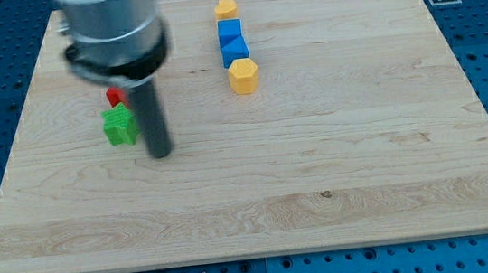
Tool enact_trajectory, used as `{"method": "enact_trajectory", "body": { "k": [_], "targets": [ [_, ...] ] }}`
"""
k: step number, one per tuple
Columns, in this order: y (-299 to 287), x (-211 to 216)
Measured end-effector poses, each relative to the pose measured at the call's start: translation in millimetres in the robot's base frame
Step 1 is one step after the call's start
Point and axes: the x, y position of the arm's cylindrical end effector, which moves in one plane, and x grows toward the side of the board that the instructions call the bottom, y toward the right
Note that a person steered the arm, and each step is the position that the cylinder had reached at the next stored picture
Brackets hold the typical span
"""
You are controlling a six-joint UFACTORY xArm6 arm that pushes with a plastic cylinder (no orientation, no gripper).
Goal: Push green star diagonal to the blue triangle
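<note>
Nearest the camera is bare wooden board (261, 216), pale and grainy, running along the bottom of the frame. Above it, left of centre, my tip (161, 154) sits planted on the wood, the dark rod rising up into the blurred grey arm body at the upper left.

Just left of my tip — right beside it, contact too close to call — is the green star (118, 126). It's in the left-centre of the frame, a squat, chunky block, bright green, with stubby points around its rim. No real long axis to speak of; it's about as wide as it is tall, and which way any one point faces is hard to read at this size.

Tucked just above the star, partly hidden by the rod, a red block (113, 96) peeks out — shape unclear.

Over at the upper centre there's a tight column of four. Top is a yellow block (226, 9), heart-shaped; below it a blue cube (229, 31); then the blue triangle (234, 50); and at the foot a yellow hexagon (243, 75). They stand touching or nearly so.

Between star and triangle lies open wood, with my rod standing on the star's right side, toward that column. No gripper here — just the rod, holding nothing.
</note>
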Motion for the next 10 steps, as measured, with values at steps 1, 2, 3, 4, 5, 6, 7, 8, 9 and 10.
{"method": "enact_trajectory", "body": {
  "k": [1,2,3,4,5,6,7,8,9,10],
  "targets": [
    [-48.8,3.7],
    [-46.1,3.8],
    [-45.8,-3.4],
    [-45.8,-17.6],
    [-41.1,-28.2],
    [-33.6,-36.7],
    [-30.5,-51.9],
    [-30.5,-73.2],
    [-30.5,-85.9],
    [-29.0,-85.7]
  ]
}}
